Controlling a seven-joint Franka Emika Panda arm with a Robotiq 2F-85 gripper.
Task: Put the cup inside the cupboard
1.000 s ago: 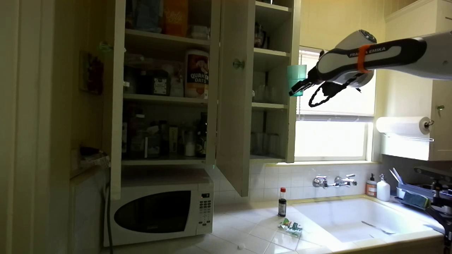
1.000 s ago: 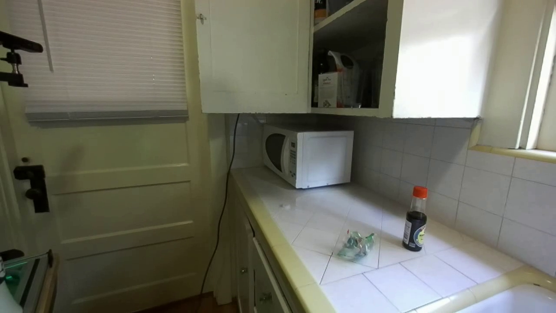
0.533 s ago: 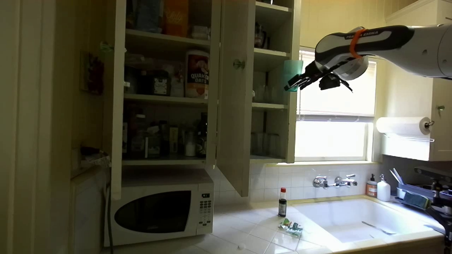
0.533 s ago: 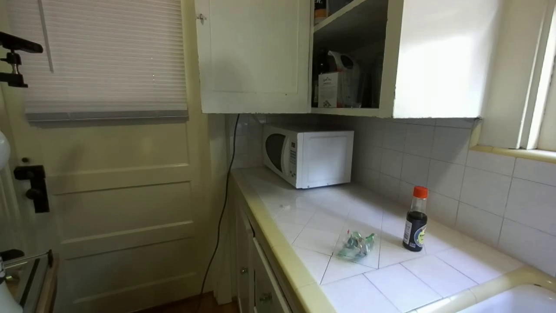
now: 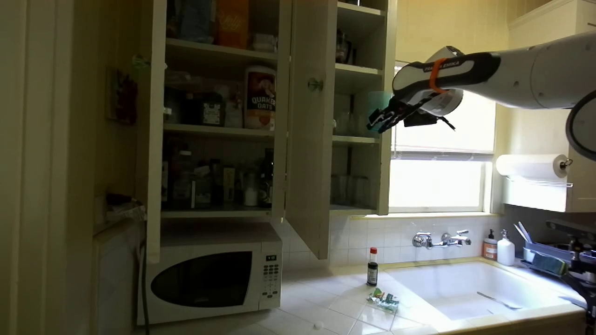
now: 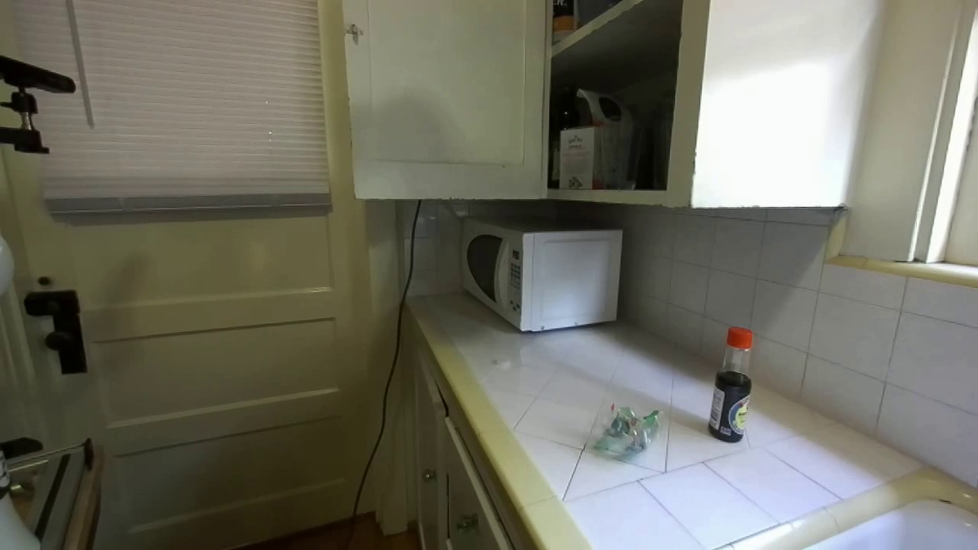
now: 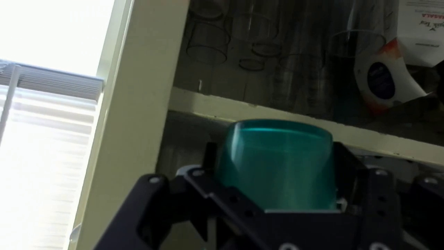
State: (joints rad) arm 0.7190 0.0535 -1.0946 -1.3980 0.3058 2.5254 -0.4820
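A teal see-through cup [image 5: 379, 100] is held roughly upright by my gripper [image 5: 376, 125] in an exterior view, at the right frame of the open white cupboard [image 5: 384, 181]. In the wrist view, which stands upside down, the gripper [image 7: 276, 160] is shut on the cup [image 7: 277, 173], a finger on each side. The cup stands in front of the cupboard's shelf edge [image 7: 222, 107]; the gap between them cannot be told. The cupboard's side also shows in an exterior view [image 6: 772, 99], where cup and gripper are out of view.
Clear glasses [image 7: 208, 43] and a white tea box [image 7: 421, 31] stand in the compartment past the shelf edge. An open cupboard door [image 5: 307, 163] is left of the cup. A microwave [image 5: 209, 279], sauce bottle [image 5: 372, 267] and plastic wrapper [image 5: 384, 300] are on the counter beside the sink [image 5: 465, 284].
In an exterior view, my arm and the held cup have moved left toward the cupboard, rising a little and then lowering. The cup stays in the grip.
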